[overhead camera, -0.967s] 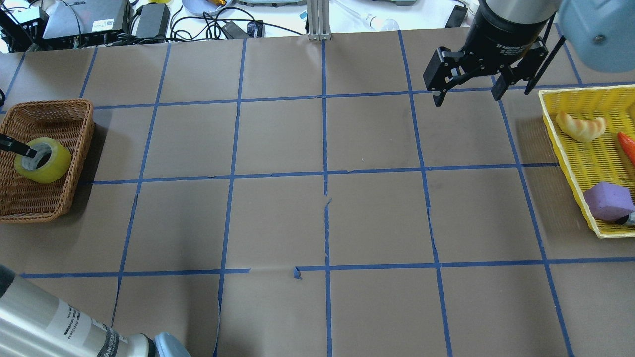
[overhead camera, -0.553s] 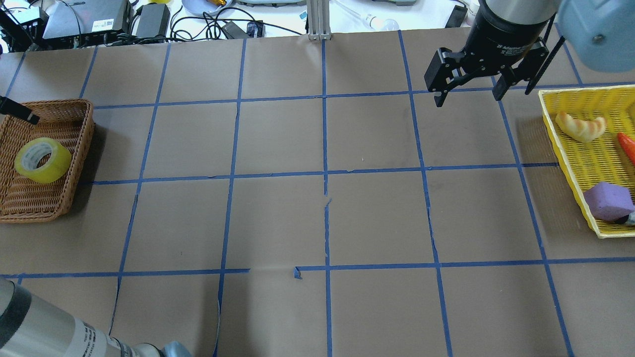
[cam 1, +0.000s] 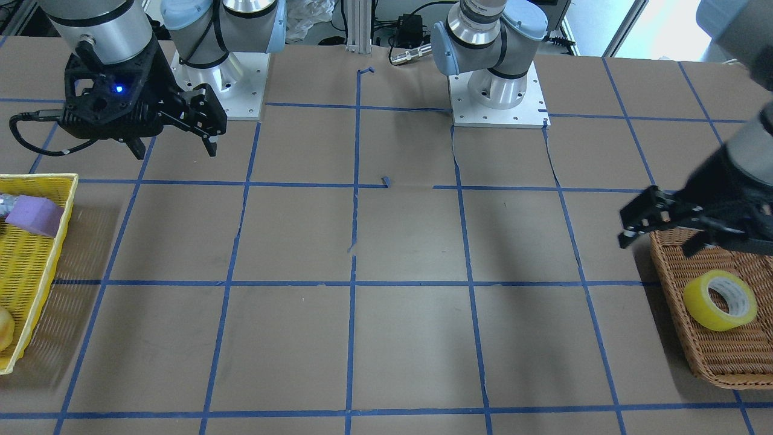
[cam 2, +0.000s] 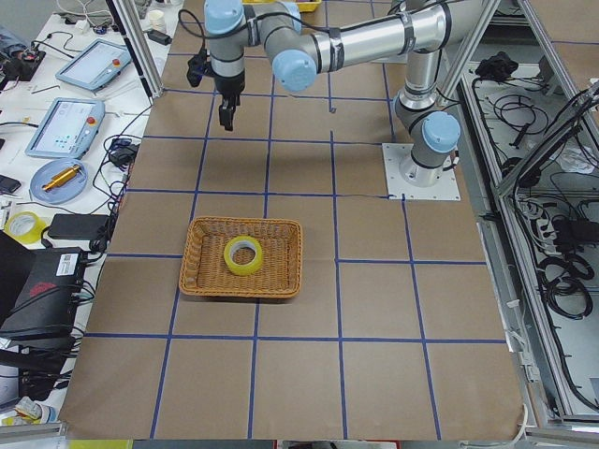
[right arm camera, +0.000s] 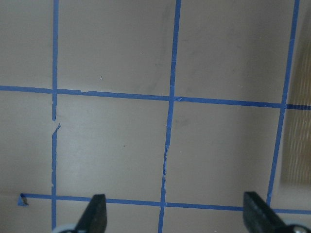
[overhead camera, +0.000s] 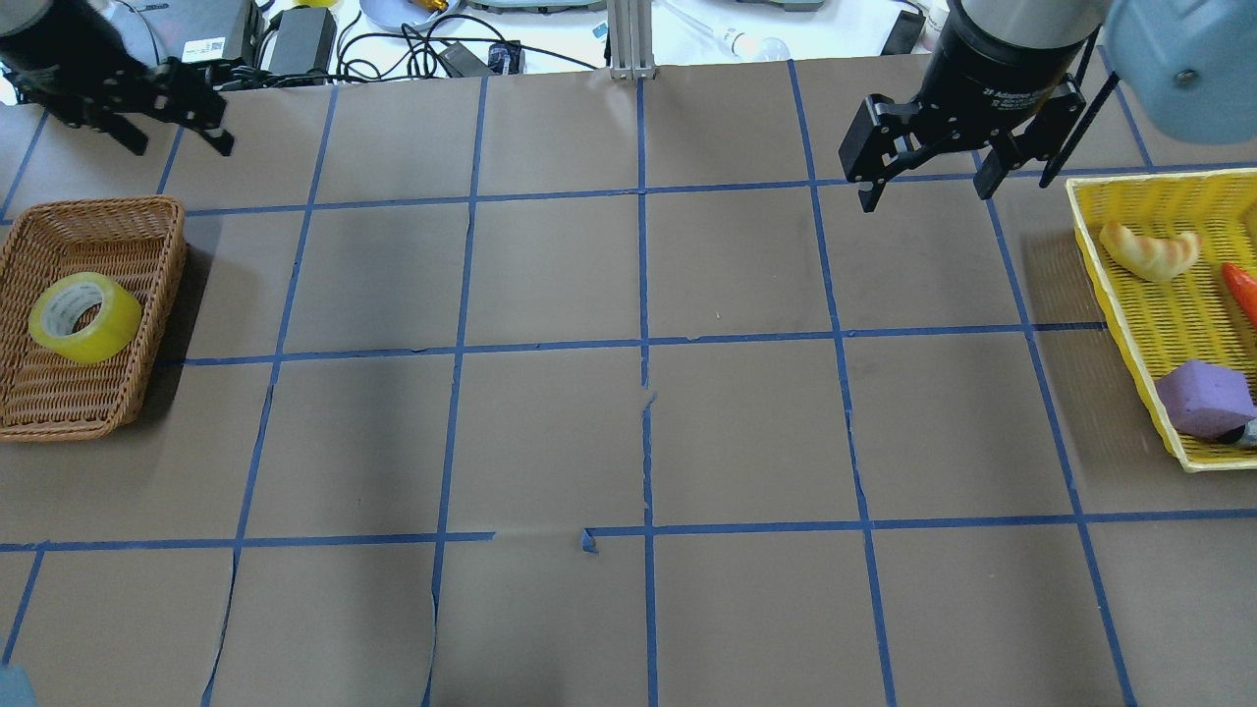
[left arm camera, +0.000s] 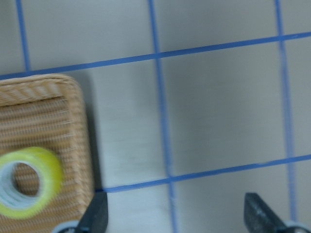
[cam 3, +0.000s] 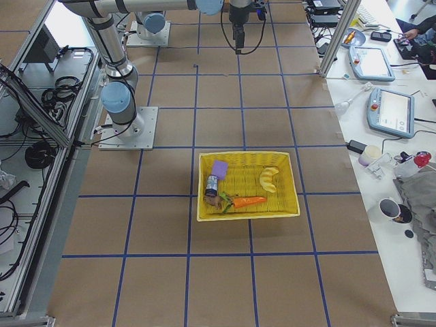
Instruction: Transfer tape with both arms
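The yellow tape roll (overhead camera: 83,317) lies in the brown wicker basket (overhead camera: 157,314) at the table's left end. It also shows in the front view (cam 1: 720,300), the exterior left view (cam 2: 243,255) and the left wrist view (left arm camera: 26,189). My left gripper (overhead camera: 179,147) is open and empty, raised beyond the basket's far right corner, clear of the tape; it also shows in the front view (cam 1: 658,244) and the left wrist view (left arm camera: 177,213). My right gripper (overhead camera: 924,194) is open and empty above the table, next to the yellow basket; it also shows in the front view (cam 1: 175,150) and the right wrist view (right arm camera: 176,213).
A yellow mesh basket (overhead camera: 1159,179) at the right end holds a bread piece (overhead camera: 1149,250), a carrot (overhead camera: 1242,290) and a purple block (overhead camera: 1203,398). Cables and devices (overhead camera: 295,44) line the far edge. Blue tape lines grid the brown table.
My left gripper has let go of the tape, lifted out of the wicker basket and moved to the far side. The tape stays in the basket. The right gripper has hardly moved.
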Action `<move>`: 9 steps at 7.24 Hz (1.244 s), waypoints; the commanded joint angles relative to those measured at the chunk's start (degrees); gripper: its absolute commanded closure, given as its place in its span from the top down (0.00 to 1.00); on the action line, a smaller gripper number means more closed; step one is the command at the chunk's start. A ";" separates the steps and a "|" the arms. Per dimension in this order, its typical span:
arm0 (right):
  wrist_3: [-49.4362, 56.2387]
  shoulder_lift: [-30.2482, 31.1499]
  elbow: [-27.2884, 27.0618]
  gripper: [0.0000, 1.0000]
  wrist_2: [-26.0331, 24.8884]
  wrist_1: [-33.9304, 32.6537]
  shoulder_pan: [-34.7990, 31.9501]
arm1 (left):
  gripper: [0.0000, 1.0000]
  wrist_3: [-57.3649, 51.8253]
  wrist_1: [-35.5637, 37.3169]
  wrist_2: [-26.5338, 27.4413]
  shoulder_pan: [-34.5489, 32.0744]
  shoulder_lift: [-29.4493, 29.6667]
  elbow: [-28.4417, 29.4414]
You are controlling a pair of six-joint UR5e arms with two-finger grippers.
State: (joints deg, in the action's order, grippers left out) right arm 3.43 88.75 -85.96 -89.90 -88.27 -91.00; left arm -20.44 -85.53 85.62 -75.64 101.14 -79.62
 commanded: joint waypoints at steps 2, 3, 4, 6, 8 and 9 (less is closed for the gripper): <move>-0.26 -0.16 0.00 1.00 -0.01 -0.15 0.46 | 1.00 15.80 -2.90 0.08 -8.02 -9.55 -6.66; -0.26 -0.16 0.00 1.00 -0.01 -0.24 0.47 | 1.00 18.05 -2.80 1.12 -9.77 -10.43 -7.73; -0.35 -0.16 0.00 1.00 -0.09 -0.24 0.99 | 1.00 18.51 -2.72 7.83 -11.09 -10.70 -7.91; -0.44 -0.16 0.00 1.00 0.08 -0.15 1.08 | 1.00 19.64 -2.37 5.20 -11.63 -9.66 -7.48; -0.27 -0.16 0.00 1.00 -0.09 -0.06 1.00 | 1.00 21.59 -2.45 3.50 -11.81 -10.87 -7.74; -0.26 -0.16 0.00 1.00 -0.10 -0.06 0.91 | 1.00 21.59 -2.54 3.59 -11.90 -11.49 -7.91</move>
State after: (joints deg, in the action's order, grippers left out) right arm 3.08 88.62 -85.96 -89.96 -88.34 -90.00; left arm 0.86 -87.98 89.41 -87.41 90.30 -87.35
